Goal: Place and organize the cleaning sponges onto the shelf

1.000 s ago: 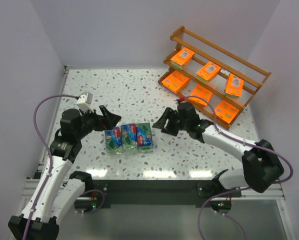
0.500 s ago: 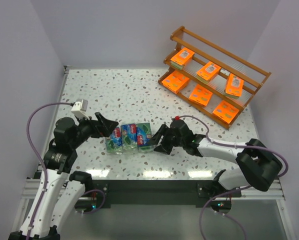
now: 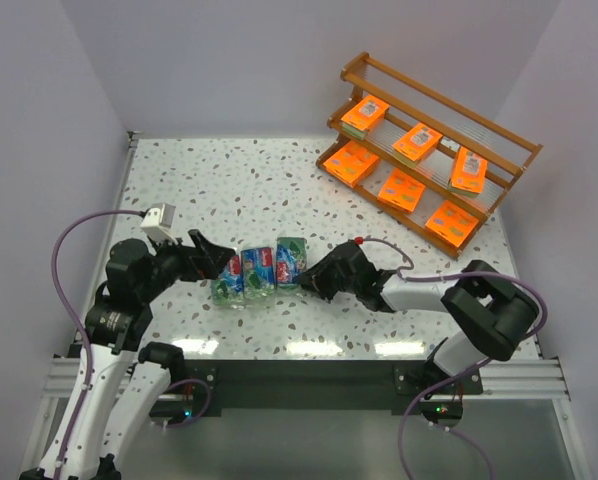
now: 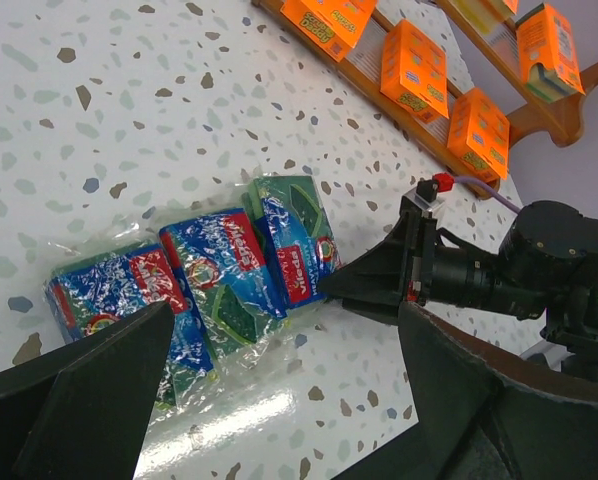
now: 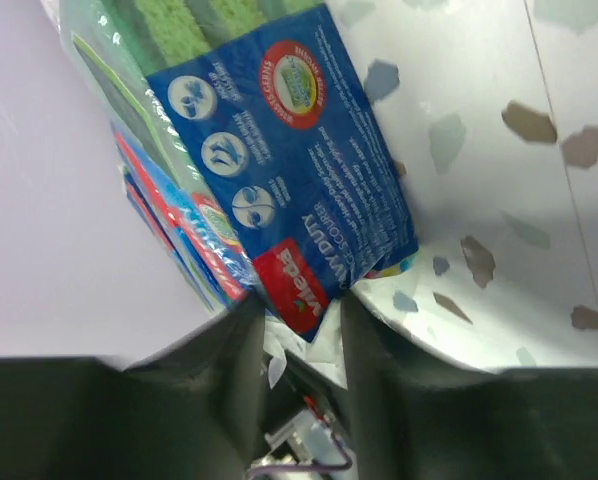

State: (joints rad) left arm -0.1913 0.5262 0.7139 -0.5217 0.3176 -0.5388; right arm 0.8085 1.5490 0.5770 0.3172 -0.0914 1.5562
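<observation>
Three green-and-blue wrapped cleaning sponges lie in a row on the speckled table: left (image 3: 228, 279), middle (image 3: 259, 269), right (image 3: 291, 258). My right gripper (image 3: 312, 279) reaches in low from the right. Its fingers (image 5: 245, 345) are closed on the end of the right pack (image 5: 279, 170), at the red label. My left gripper (image 3: 217, 259) hangs open just left of the row, its jaws wide above the packs (image 4: 214, 275) and holding nothing. The wooden shelf (image 3: 441, 101) stands at the back right with several orange sponge packs (image 3: 416, 143) on its tiers.
The shelf's lowest tier (image 3: 379, 205) reaches toward the table's middle right. White walls close in on both sides. The right arm's purple cable (image 3: 384, 245) trails over the table behind its wrist. The table's near edge (image 3: 299, 350) runs just in front of the packs.
My right arm moved a little down and left to the row, and its jaws closed on the right pack, which tipped up slightly. My left arm drew back a little.
</observation>
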